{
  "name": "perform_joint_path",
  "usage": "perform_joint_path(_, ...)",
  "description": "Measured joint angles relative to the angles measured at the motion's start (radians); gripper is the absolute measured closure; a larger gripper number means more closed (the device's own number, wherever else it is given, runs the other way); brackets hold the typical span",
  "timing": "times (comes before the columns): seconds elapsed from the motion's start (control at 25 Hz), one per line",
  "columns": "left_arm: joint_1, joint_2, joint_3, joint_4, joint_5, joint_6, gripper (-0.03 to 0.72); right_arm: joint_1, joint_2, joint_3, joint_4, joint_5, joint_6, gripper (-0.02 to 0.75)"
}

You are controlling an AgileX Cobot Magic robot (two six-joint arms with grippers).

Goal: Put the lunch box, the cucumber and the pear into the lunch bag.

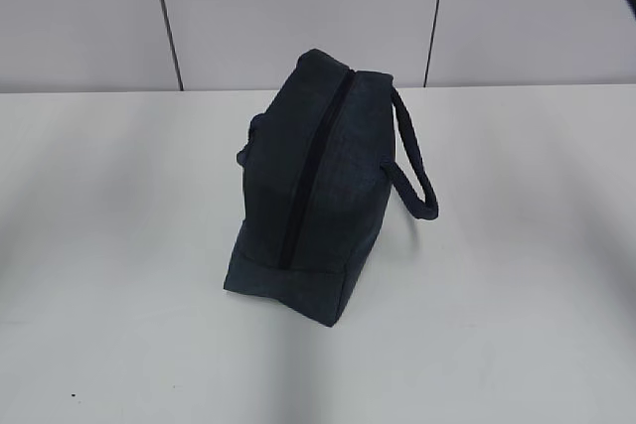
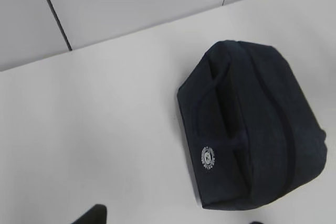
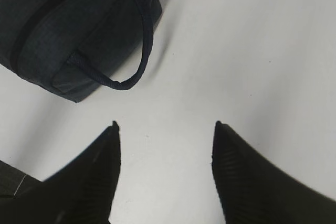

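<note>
White tabletop (image 1: 119,245) held only the zipped lunch bag (image 1: 318,186) at centre, so the right gripper (image 3: 165,129), spread and empty beside its handle (image 3: 144,35), should pull back clear.

The right tool (image 3: 165,129) hangs with its two dark fingers (image 3: 100,166) spread apart, gripping nothing.

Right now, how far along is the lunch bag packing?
It looks finished or nearly so: the lunch bag stands alone on the table, zipper closed, and no lunch box, cucumber or pear is in view. Whether they are inside cannot be seen. Nothing is in hand: the right end effector is open and empty beside the bag.
</note>
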Motion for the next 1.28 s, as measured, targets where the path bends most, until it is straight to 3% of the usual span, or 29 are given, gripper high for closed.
perform_joint_path(0.44,0.0,-0.329,0.05,0.0,0.013,-0.015,0.217,0.0,-0.328,0.007,-0.093,0.016,0.11,0.298)
perform_joint_path(1.0,0.0,-0.863,0.611,0.0,0.004,-0.017,0.214,0.0,-0.758,0.364,-0.118,0.025,0.136,0.298)
perform_joint_path(1.28,0.0,-1.1,0.821,-0.001,-0.006,-0.017,0.214,0.0,-1.002,0.574,-0.121,0.025,0.141,0.299)
